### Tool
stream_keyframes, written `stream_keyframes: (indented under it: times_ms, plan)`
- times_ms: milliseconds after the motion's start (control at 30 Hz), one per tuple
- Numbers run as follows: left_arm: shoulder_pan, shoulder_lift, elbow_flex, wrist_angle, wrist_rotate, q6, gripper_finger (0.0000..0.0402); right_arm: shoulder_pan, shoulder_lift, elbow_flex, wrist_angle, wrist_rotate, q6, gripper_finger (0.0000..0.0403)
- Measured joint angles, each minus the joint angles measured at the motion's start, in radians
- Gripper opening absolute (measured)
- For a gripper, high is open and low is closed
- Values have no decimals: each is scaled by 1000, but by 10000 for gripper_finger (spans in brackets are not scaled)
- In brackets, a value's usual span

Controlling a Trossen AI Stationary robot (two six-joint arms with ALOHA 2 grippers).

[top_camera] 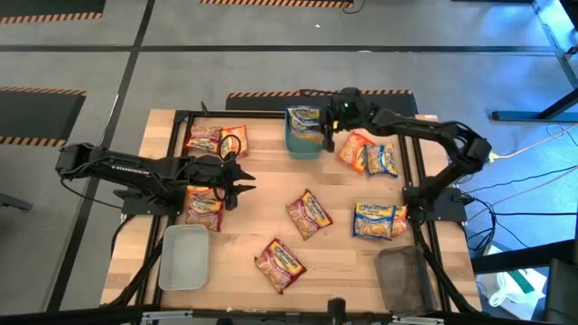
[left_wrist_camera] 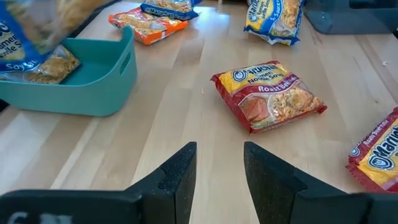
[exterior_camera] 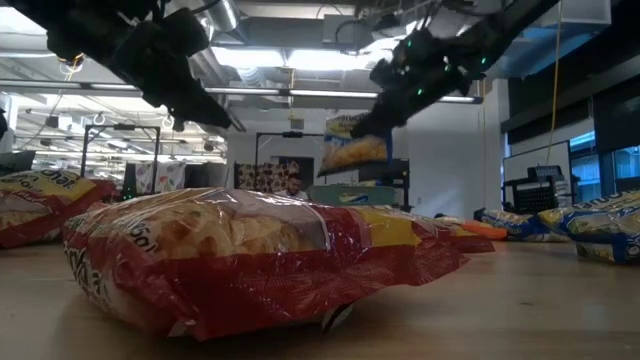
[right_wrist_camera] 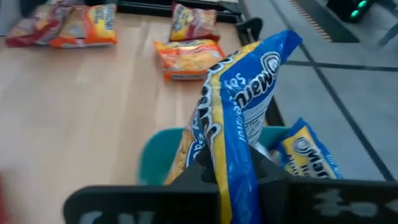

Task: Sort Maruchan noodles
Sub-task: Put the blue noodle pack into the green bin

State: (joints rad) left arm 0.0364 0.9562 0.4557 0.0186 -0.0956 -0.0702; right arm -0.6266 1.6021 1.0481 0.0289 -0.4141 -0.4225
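Maruchan noodle packets lie scattered on the wooden table. Red ones lie at mid-table (top_camera: pixel 309 214) and near the front (top_camera: pixel 280 264). Orange (top_camera: pixel 357 151) and blue-and-yellow ones (top_camera: pixel 375 219) lie on the right. My right gripper (top_camera: pixel 327 126) is at the far edge, shut on a blue-and-yellow packet (right_wrist_camera: pixel 249 93) above the teal tray (top_camera: pixel 304 144). Another blue packet (right_wrist_camera: pixel 305 155) lies in that tray. My left gripper (left_wrist_camera: pixel 219 180) hovers open over the table's left half with nothing between its fingers. The red mid-table packet (left_wrist_camera: pixel 267 96) lies ahead of it. My right gripper pinches one end of the blue-and-yellow packet (right_wrist_camera: pixel 233 177) between its two fingers. The fingers slant down, coming from the table's right side. The packet stands out beyond the fingertips, turned on edge and tilted (exterior_camera: pixel 355 140). It is lifted clear above the teal tray.
Red and orange packets (top_camera: pixel 217 140) lie at the far left, and another (top_camera: pixel 203 206) lies under my left arm. A grey tray (top_camera: pixel 184 257) stands at the near left and a dark tray (top_camera: pixel 404 278) at the near right. Bare wood shows between the middle packets.
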Motion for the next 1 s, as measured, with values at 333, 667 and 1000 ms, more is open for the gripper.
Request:
stream_keyframes:
  times_ms: [333,667,1000]
  plan:
    - [0,0,1,37,0,-7,128,-69,179,0,159,-3,-160,0]
    - [0,0,1,43,0,-9,128,-68,281,0,231,-6,-189,0]
    - [0,1,1,44,0,-9,128,-67,282,0,232,13,-133,12]
